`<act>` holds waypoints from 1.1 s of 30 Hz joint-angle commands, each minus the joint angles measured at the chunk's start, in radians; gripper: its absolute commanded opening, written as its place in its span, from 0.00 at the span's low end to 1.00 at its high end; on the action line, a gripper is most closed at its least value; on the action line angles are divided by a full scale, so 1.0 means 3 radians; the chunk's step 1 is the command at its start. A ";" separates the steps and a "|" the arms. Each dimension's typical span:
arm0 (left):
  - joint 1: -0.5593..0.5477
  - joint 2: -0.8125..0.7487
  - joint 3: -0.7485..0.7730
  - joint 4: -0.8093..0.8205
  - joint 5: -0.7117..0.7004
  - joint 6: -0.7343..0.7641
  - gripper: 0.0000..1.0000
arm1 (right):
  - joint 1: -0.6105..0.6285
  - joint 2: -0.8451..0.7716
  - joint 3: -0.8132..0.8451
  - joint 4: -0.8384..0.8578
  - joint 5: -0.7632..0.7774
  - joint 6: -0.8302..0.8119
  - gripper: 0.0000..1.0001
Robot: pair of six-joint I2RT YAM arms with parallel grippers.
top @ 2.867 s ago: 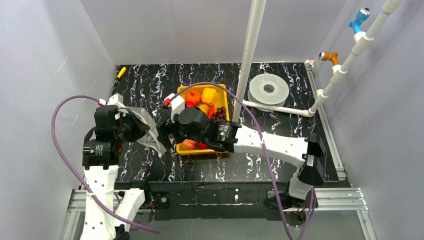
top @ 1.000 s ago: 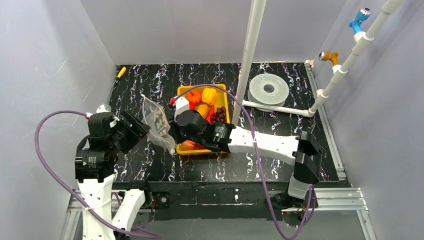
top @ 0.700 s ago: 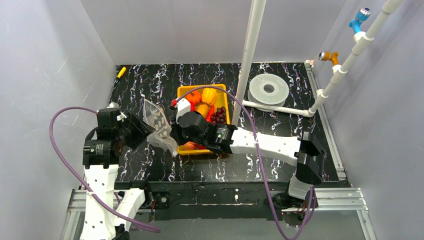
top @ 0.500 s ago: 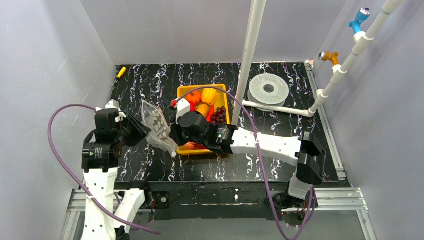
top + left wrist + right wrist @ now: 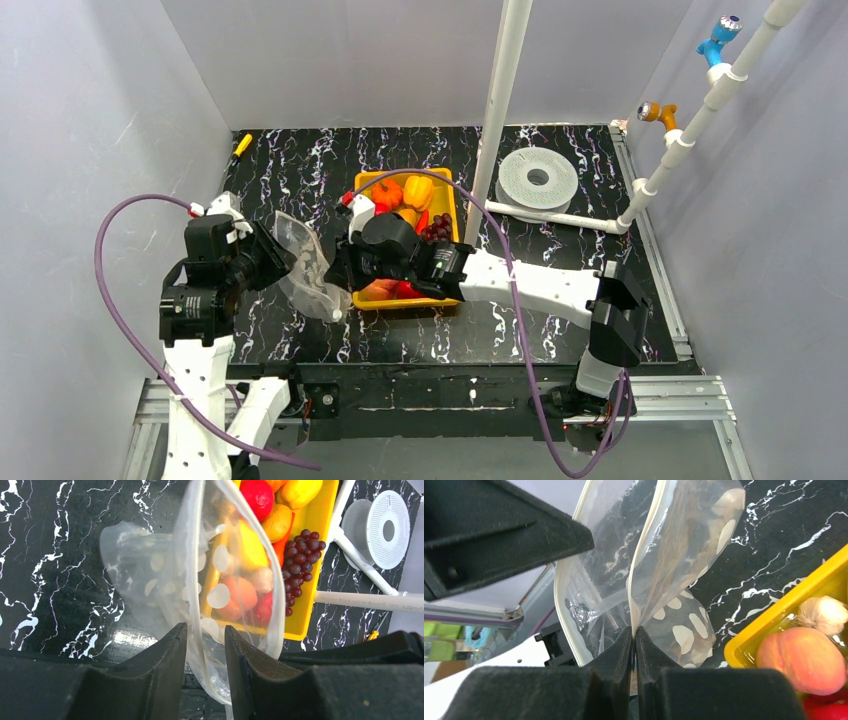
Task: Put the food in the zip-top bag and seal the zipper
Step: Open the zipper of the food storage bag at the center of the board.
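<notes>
Versus a second ago the left gripper (image 5: 278,256) has come in a little toward the yellow tray (image 5: 320,540) and is part open. The zip-top bag (image 5: 303,272), which then hung upright from the right gripper (image 5: 336,268) alone, now also runs between the left fingers and sags lower. Left fingers (image 5: 167,655) are drawn in to a narrow gap with one lip of the bag running through it, but they do not grip that lip. Right fingers (image 5: 616,652) are pressed tight together, pinching the other lip. The zipper (image 5: 644,555) is parted and the mouth gapes open. The bag sits just off the tray's left side, off the table (image 5: 300,165) except for its lower corner, which is near or on the surface - cannot tell which. The left arm stands up from its base and bends toward the tray. The right arm lies low, reaching across the tray's near end to the tray's left side. The food (image 5: 418,190) is in the tray: grapes (image 5: 300,550) by its right wall, a peach (image 5: 804,660) and garlic (image 5: 821,612) at the near end. The table is black with white marbling. A white disc (image 5: 538,178) lies right of the tray and a white pipe (image 5: 505,90) rises just beside the tray's far right corner, with grey walls (image 5: 100,120) around.
</notes>
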 commanded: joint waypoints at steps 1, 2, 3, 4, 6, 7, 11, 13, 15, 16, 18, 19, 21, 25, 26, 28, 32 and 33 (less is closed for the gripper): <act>-0.0004 -0.0060 -0.0022 -0.0036 0.0124 0.0061 0.31 | -0.0057 0.0072 0.0240 0.0300 -0.0288 0.0219 0.12; -0.0004 -0.0058 -0.0032 -0.0036 0.0134 0.0067 0.28 | -0.0058 0.0073 0.0240 0.0306 -0.0294 0.0245 0.12; -0.0004 -0.0050 -0.0026 -0.0043 0.0127 0.0083 0.25 | -0.0067 0.0077 0.0237 0.0333 -0.0326 0.0290 0.12; -0.0004 -0.0041 -0.0011 -0.0058 0.0115 0.0103 0.23 | -0.0077 0.0083 0.0233 0.0368 -0.0364 0.0341 0.12; -0.0004 -0.0018 0.0045 -0.0084 0.0090 0.0160 0.16 | -0.0098 0.0101 0.0231 0.0437 -0.0446 0.0454 0.12; -0.0005 -0.0002 0.0073 -0.0085 0.0096 0.0213 0.13 | -0.0107 0.0112 0.0230 0.0502 -0.0493 0.0516 0.11; -0.0007 0.0056 0.0152 -0.0168 0.0063 0.0226 0.45 | -0.0126 0.0185 0.0279 0.0585 -0.0600 0.0654 0.10; -0.0004 0.0051 0.0124 -0.0212 0.0059 0.0189 0.50 | -0.0128 0.0212 0.0297 0.0560 -0.0585 0.0649 0.09; -0.0004 0.0015 0.0045 -0.0258 -0.0009 0.0096 0.51 | -0.0129 0.0206 0.0280 0.0548 -0.0543 0.0624 0.09; -0.0004 -0.0012 -0.0014 -0.0263 -0.0030 0.0062 0.51 | -0.0126 0.0202 0.0274 0.0543 -0.0526 0.0601 0.09; -0.0007 -0.0080 -0.0109 -0.0242 -0.0052 0.0014 0.49 | -0.0124 0.0191 0.0259 0.0540 -0.0504 0.0568 0.09; -0.0006 -0.0104 -0.0145 -0.0230 -0.0067 -0.0006 0.48 | -0.0124 0.0185 0.0249 0.0539 -0.0491 0.0556 0.09; -0.0006 -0.0123 -0.0174 -0.0230 -0.0099 -0.0047 0.48 | -0.0120 0.0172 0.0229 0.0525 -0.0456 0.0526 0.09; -0.0005 -0.0111 -0.0200 -0.0188 -0.0175 -0.0032 0.42 | -0.0123 0.0139 0.0187 0.0514 -0.0423 0.0487 0.09; -0.0004 -0.0102 -0.0192 -0.0183 -0.0203 -0.0001 0.35 | -0.0123 0.0131 0.0173 0.0519 -0.0419 0.0483 0.09; -0.0008 -0.0077 -0.0136 -0.0181 -0.0262 0.0109 0.22 | -0.0122 0.0126 0.0147 0.0534 -0.0427 0.0490 0.09; -0.0004 -0.0060 0.0004 -0.0167 -0.0477 0.0359 0.01 | -0.0129 0.0153 0.0144 0.0452 -0.0452 0.0547 0.10; -0.0004 -0.0050 0.0043 -0.0173 -0.0500 0.0440 0.00 | -0.0130 0.0171 0.0143 0.0411 -0.0462 0.0568 0.12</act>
